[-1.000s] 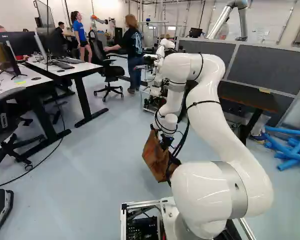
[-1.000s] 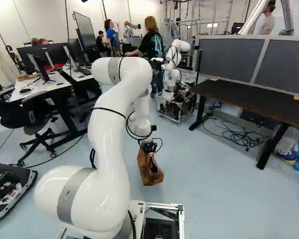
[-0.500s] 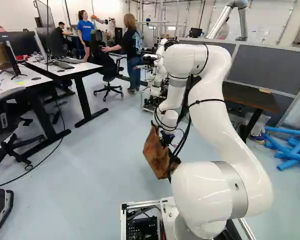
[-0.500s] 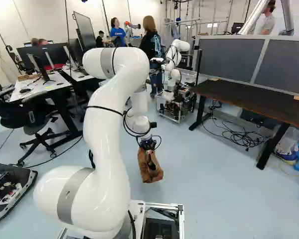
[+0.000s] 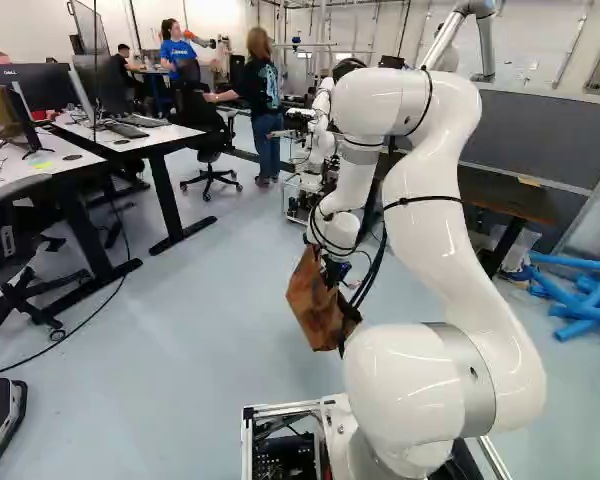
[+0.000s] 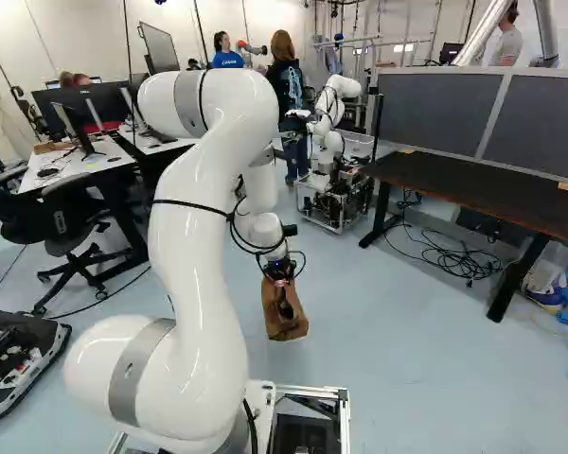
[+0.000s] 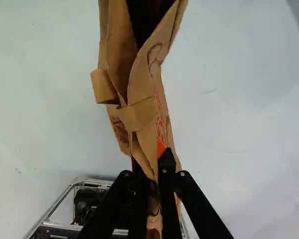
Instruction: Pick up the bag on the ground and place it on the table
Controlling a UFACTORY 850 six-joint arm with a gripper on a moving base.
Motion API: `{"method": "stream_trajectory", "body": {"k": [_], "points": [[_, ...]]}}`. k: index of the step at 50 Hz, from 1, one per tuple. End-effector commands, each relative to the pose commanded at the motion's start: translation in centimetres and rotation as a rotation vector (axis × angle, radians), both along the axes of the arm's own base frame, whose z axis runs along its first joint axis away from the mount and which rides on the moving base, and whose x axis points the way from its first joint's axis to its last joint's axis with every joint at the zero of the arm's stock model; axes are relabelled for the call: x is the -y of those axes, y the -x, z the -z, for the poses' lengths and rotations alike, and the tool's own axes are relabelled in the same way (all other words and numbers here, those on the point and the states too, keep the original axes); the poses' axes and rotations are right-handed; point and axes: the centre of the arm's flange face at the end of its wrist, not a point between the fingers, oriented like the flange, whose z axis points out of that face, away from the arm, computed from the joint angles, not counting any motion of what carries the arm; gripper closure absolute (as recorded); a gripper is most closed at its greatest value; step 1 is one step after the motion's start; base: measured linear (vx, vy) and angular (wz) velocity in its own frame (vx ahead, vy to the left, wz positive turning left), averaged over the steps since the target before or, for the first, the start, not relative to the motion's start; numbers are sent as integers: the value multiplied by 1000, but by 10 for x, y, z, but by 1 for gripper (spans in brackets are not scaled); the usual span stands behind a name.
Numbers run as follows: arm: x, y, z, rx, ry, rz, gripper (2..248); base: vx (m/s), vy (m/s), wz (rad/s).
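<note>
- Probably the goal, the dark worktop [image 6: 473, 189] stands well apart, at the right base view's right.
- White arm [image 5: 425, 220]: raised, load moving with it; carrying and placing remain.
- Brown paper bag [image 5: 315, 300]: above the floor [image 6: 407, 331], long axis near upright in the right base view, slanting in the left; folds gape ahead of the jaws [image 7: 151, 164].
- Jaws: nearly together, pinching paper.
</note>
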Motion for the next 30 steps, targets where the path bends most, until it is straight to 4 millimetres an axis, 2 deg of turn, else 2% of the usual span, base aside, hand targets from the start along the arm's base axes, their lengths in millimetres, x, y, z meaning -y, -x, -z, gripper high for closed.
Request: {"method": "stream_trajectory", "body": {"k": [30], "points": [[-3, 12, -42, 14, -2, -62, 223, 0, 0, 0]]}}
